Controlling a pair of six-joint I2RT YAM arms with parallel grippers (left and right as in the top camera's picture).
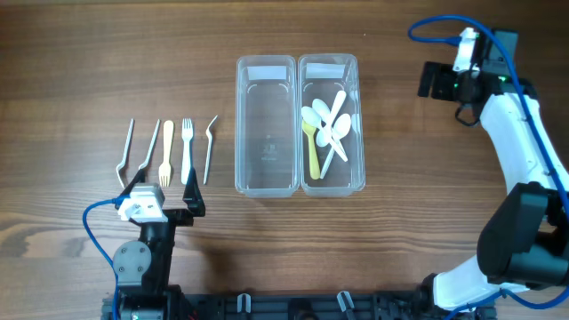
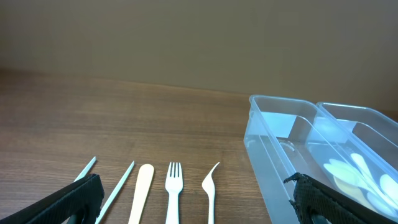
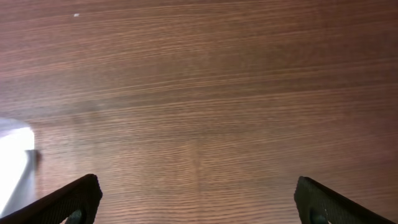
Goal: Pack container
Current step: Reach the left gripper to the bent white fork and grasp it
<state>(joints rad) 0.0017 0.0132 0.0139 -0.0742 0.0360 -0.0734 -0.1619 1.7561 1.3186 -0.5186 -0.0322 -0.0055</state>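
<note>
Two clear plastic containers stand side by side mid-table. The left container (image 1: 265, 169) (image 2: 273, 124) is empty. The right container (image 1: 357, 124) (image 2: 367, 118) holds several white spoons (image 1: 331, 124) and a yellow one (image 1: 312, 151). A row of cutlery lies to the left: two white pieces (image 1: 127, 153) (image 1: 149, 147), a cream piece (image 1: 167, 151) (image 2: 143, 186), a white fork (image 1: 187, 149) (image 2: 173, 186) and a curved white piece (image 1: 210, 147) (image 2: 210, 183). My left gripper (image 1: 163, 192) (image 2: 199, 205) is open and empty, just short of the cutlery handles. My right gripper (image 1: 427, 80) (image 3: 199, 199) is open and empty, right of the containers.
The right wrist view shows only wood-grain table and a pale blurred patch (image 3: 12, 162) at its left edge. Blue cables run along both arms. The table's front edge lies behind the left arm's base (image 1: 142, 267).
</note>
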